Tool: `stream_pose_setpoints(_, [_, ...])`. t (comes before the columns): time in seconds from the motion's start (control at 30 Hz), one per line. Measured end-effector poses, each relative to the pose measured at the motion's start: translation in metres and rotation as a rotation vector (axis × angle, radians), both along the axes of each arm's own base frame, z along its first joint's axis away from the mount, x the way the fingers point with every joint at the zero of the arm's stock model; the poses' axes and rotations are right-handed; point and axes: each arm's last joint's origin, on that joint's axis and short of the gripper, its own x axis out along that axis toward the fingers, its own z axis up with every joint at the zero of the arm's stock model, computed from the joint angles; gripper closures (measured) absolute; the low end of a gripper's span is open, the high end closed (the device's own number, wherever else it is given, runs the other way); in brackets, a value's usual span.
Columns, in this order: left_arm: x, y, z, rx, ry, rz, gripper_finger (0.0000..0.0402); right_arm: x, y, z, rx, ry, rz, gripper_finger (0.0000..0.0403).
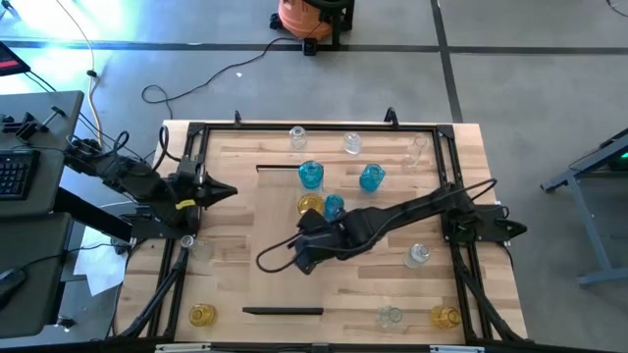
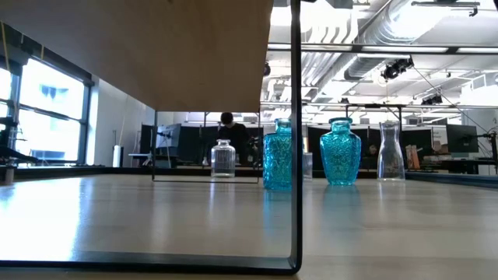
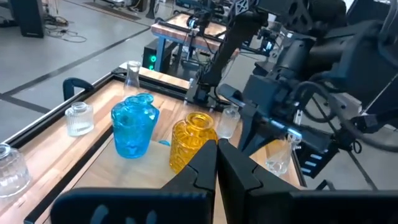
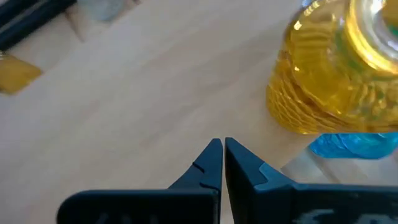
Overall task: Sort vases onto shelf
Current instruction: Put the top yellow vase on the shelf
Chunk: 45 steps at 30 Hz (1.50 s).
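1. While it waits over the counter's left edge, the left tool is pinched shut on nothing.
2. Near the counter's middle stand a yellow vase and three blue vases; clear and yellow ones sit along the edges.
3. The right tool, fingers together and empty, hovers just beside the yellow vase.
4. The shelf shows in the low view, overhead.

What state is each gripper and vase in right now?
Left gripper: shut, empty, at the table's left edge.
Right gripper: shut, empty, beside the yellow vase.
Yellow vase: upright on the shelf, not held.
Blue vases: upright, one on the shelf, two on the table.
Clear vases: upright along the edges.
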Motion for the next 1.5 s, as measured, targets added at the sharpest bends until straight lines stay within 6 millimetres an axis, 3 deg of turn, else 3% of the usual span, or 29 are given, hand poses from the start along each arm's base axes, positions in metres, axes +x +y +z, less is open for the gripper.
stream_pose_setpoints(0.17, [-0.001, 0.0, 0.0, 0.003, -0.001, -0.008, 0.0396, 0.001, -0.005, -0.012, -0.042, 0.075, -0.023, 0.0403])
stream_pose_setpoints(1.07, [-0.001, 0.0, 0.0, 0.021, 0.007, -0.03, 0.0397, 0.014, -0.043, -0.01, -0.081, 0.062, -0.038, 0.0403])
stream_pose_setpoints(1.5, [-0.001, 0.0, -0.003, 0.031, 0.029, -0.034, 0.0397, 0.013, -0.045, -0.01, -0.08, 0.072, -0.049, 0.0403])
